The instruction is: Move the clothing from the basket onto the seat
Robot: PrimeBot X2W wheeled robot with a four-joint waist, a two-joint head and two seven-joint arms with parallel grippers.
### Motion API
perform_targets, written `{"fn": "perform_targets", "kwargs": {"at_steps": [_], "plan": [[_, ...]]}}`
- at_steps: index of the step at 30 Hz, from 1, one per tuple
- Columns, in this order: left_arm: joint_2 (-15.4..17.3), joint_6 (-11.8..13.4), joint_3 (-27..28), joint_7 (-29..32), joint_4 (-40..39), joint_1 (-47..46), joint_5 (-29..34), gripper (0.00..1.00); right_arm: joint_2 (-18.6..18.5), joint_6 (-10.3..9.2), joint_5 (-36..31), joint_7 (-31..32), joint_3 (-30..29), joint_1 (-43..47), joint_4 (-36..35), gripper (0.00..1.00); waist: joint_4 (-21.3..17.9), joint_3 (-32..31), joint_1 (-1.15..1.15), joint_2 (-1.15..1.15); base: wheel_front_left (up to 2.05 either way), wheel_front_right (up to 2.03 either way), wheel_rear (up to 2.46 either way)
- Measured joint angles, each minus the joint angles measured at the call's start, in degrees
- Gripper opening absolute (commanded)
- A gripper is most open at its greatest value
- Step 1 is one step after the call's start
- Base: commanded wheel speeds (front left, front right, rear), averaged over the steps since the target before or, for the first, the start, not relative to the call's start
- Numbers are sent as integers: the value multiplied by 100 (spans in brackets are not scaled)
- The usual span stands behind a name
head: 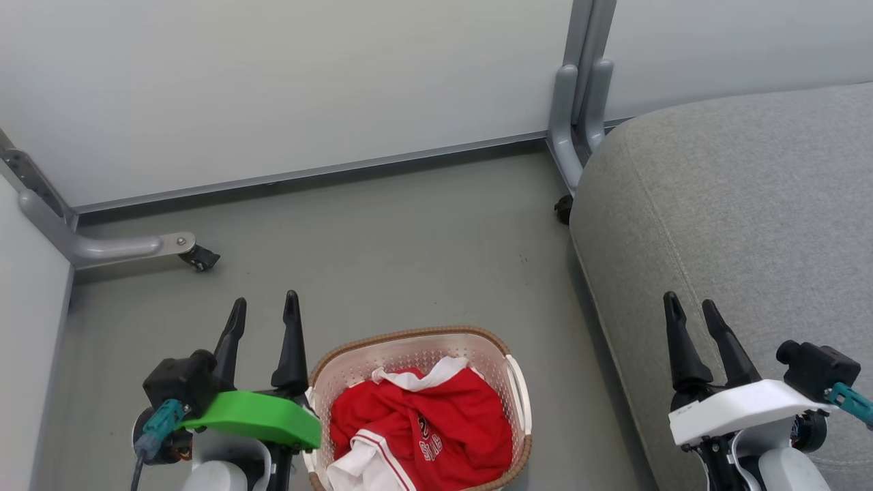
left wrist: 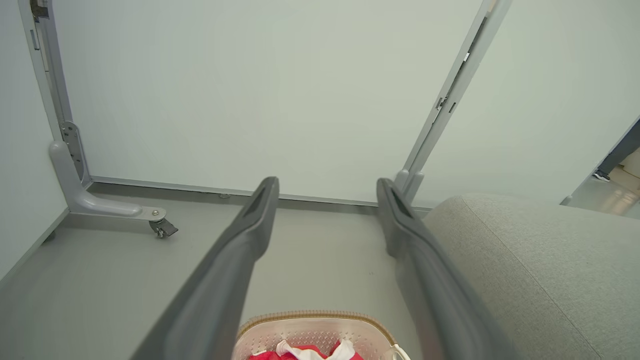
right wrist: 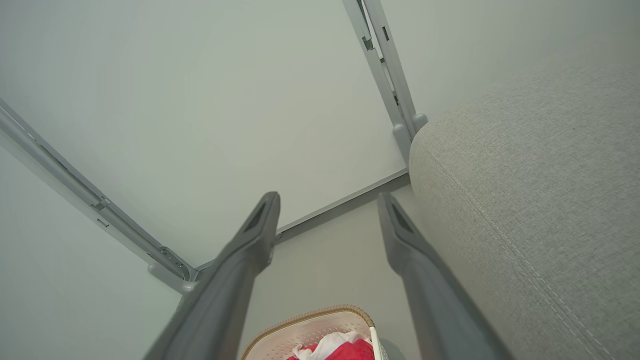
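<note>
Clothing (head: 423,423) lies heaped in the basket (head: 409,334) on the floor (head: 409,239) near the seat (head: 750,204), while the left gripper (head: 265,297) and right gripper (head: 690,299) hover with fingers apart and empty, so the first pick seems unstarted and calls for reaching down into the pile.

- clothing (head: 423,426), lower middle: soft matt red cloth, crumpled
- basket (head: 416,349): perforated cream plastic, faint sheen, brown woven-look rim
- seat (head: 736,218), right: coarse matt grey fabric, stitched seam
- floor (head: 409,239): smooth matt grey
- frame leg (head: 116,247), left: smooth grey metal
</note>
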Motion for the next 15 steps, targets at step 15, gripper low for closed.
{"fn": "perform_targets", "kwargs": {"at_steps": [15], "plan": [[33,65,-233,-197,-22,-8,847,100,-11,0,-781,-196,30,-1,-37,100,50,-8,0,0,0,0,0]]}}
